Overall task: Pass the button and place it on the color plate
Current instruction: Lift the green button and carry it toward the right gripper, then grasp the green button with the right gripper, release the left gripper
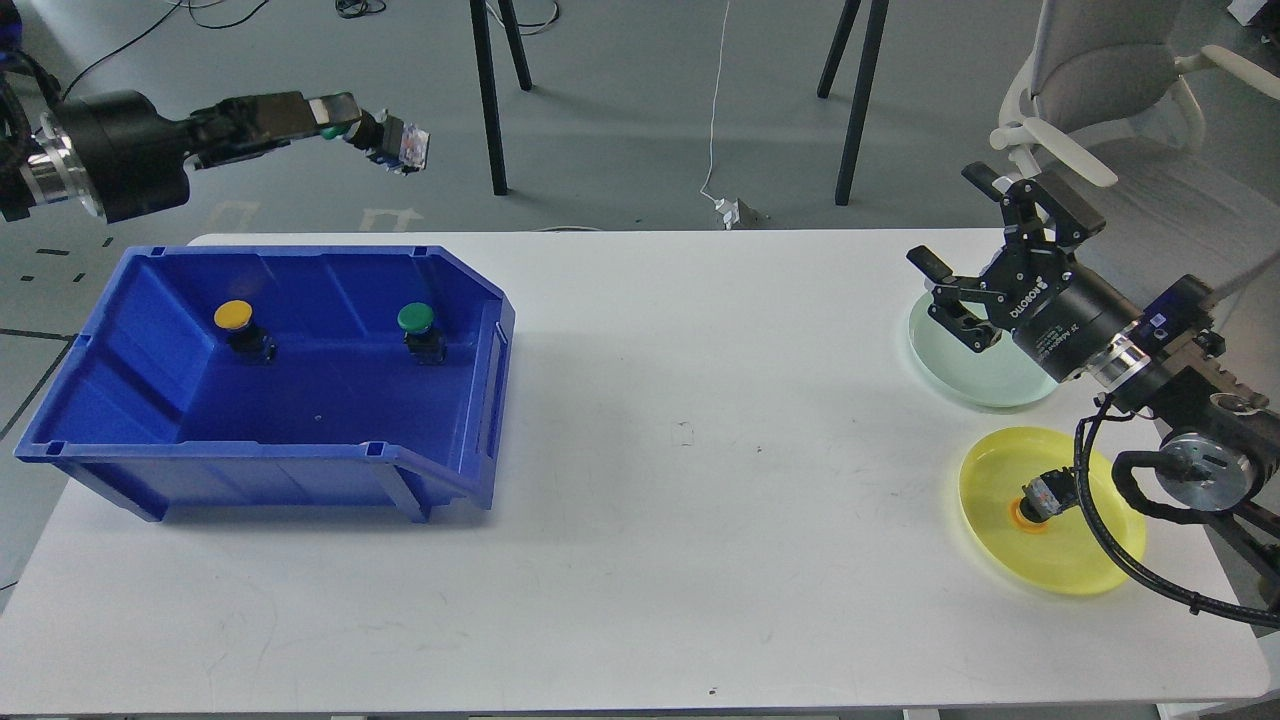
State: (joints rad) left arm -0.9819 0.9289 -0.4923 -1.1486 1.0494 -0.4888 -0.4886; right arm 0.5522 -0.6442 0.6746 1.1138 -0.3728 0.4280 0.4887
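My left gripper [345, 118] is shut on a green button [385, 140] and holds it high above the back edge of the blue bin [300, 400]. In the bin stand a yellow button [238, 327] and a second green button [419, 331]. My right gripper [968, 258] is open and empty above the pale green plate [985, 365] at the right. The yellow plate [1050, 530] in front of it holds an orange button [1038, 498] lying on its side.
The blue bin takes up the table's left part. Black stand legs [490, 100] and a white cable are on the floor behind the table. A grey chair [1110, 90] is at the back right. My right arm's cable loops over the yellow plate.
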